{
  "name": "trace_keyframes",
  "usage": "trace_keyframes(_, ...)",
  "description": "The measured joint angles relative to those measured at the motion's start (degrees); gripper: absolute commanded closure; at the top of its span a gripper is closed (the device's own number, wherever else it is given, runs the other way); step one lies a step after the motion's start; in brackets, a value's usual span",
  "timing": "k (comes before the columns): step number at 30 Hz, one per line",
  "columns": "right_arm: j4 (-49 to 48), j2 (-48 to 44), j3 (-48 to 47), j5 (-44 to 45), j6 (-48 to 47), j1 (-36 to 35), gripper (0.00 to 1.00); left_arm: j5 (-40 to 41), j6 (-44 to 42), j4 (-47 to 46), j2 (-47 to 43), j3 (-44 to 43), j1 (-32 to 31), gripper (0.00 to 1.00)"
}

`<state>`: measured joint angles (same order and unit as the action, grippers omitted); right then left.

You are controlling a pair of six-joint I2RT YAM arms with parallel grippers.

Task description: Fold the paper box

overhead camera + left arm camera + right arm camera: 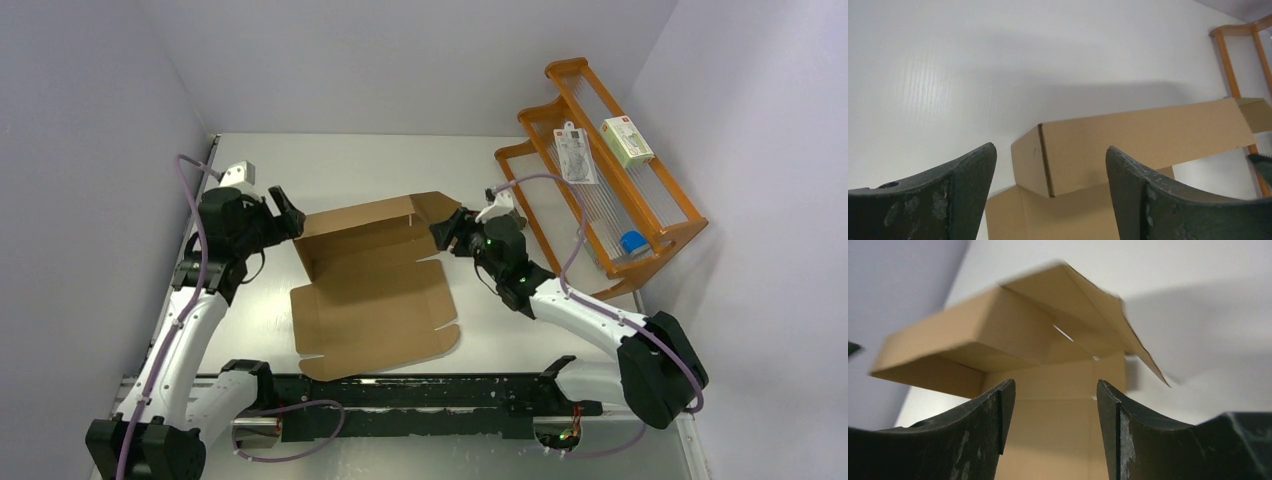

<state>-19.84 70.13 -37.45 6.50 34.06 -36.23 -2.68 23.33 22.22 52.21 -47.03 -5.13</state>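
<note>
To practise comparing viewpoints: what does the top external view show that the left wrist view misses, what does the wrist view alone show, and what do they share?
Only the top view: the full extent of the flat front panels of the paper box, plus the white-and-green carton and a blue item on the orange rack. Only the left wrist view: the left fingers close up, apart, gripping nothing. Both: the box's raised back wall and part of that rack.
</note>
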Motion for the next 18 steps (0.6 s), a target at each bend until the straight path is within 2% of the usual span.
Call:
trace_keyframes(7,-10.36,5.68,10.64,1.95,3.28,0.15,0.34,-0.24,-2.36,0.15,2.75,-3.17,0.0,0.14)
trace_keyframes(18,-27.04,22.18,11.34,4.87,8.0,-0.96,0.37,-3.78,-3.93,0.04,5.99,-1.97,0.0,0.15)
